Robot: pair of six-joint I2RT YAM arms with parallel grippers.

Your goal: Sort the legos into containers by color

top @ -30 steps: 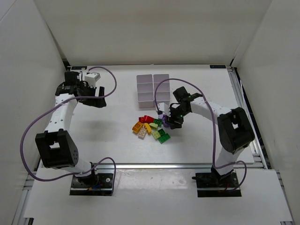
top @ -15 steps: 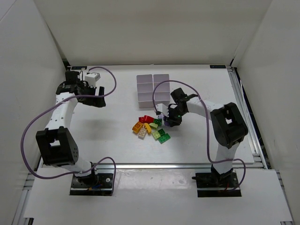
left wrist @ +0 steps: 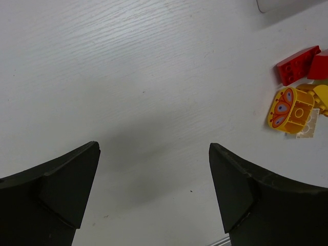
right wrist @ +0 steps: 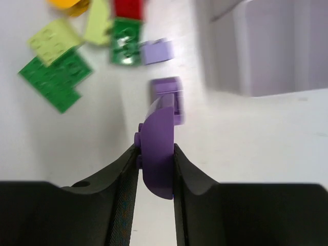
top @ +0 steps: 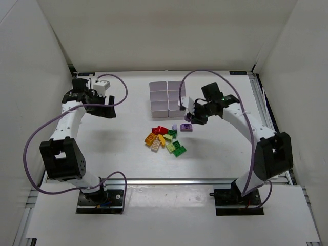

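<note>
Purple lego clamped in the right gripper, short of the containers

Right gripper (right wrist: 155, 160) is closed on a purple lego (right wrist: 156, 130), pinched edge-on between its two fingers in the right wrist view; the piece looks thin and rounded from there, and it reaches past the fingertips. Beyond it on the surface (top: 128, 133) lie a second purple piece (right wrist: 167, 95) and a paler lilac one (right wrist: 157, 51); from above it is hard to tell the held piece from the one lying under it. The containers (top: 166, 96) stand just left and far of this gripper, their near wall at the upper right of the wrist view; no lego can be made out inside them. The remaining legos (top: 164, 139) sit in a loose cluster near of the containers, red and orange to the left, lime and green to the right.

Left gripper (left wrist: 154, 197) hangs over bare surface well left of the cluster, fingers wide apart and holding nothing; a red brick (left wrist: 297, 65) and an orange one (left wrist: 289, 106) show at the right edge of its view.

Handling, as a judgement: each lego is light, stiff and smooth-sided, so it will not deform but could slip or pivot in a shallow pinch; the flat opposite side walls are the best hold, not the studded top; the present edge-on hold looks narrow, so the piece may swing, and release is safest low over one container.
</note>
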